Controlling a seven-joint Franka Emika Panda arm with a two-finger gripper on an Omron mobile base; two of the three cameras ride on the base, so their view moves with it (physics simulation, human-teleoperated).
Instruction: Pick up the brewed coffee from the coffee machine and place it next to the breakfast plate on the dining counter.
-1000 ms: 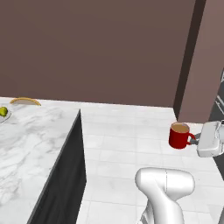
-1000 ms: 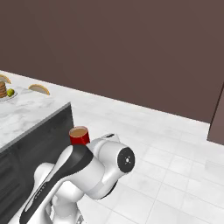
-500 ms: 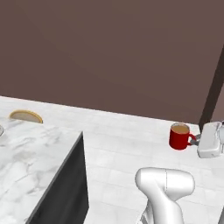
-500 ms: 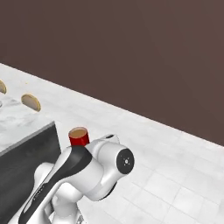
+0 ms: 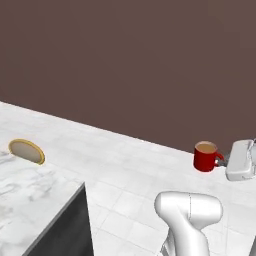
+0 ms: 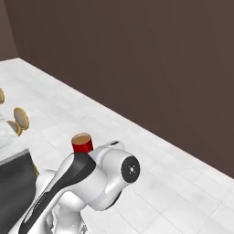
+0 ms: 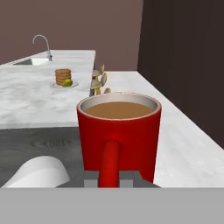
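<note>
Mug (image 5: 206,156) rides in the air over the tiled floor, carried upright with coffee level near the rim — held flat, presumably so nothing slops in transit. Gripper (image 5: 227,159) grips it by the handle side; in the hand view the handle points straight at the camera, fingers clamped at its base. Mug is glossy red, cylindrical, thick loop handle, light-brown liquid. Counter (image 7: 30,103) lies ahead: white marble, grey veins, dark base. Plate (image 7: 64,85) sits well back on it — small, pale, round, stacked brown pancakes with a yellow-green fruit. Round wooden stool (image 5: 26,150) beside the slab edge. Mug is well apart from the plate; the carry is unfinished.
</note>
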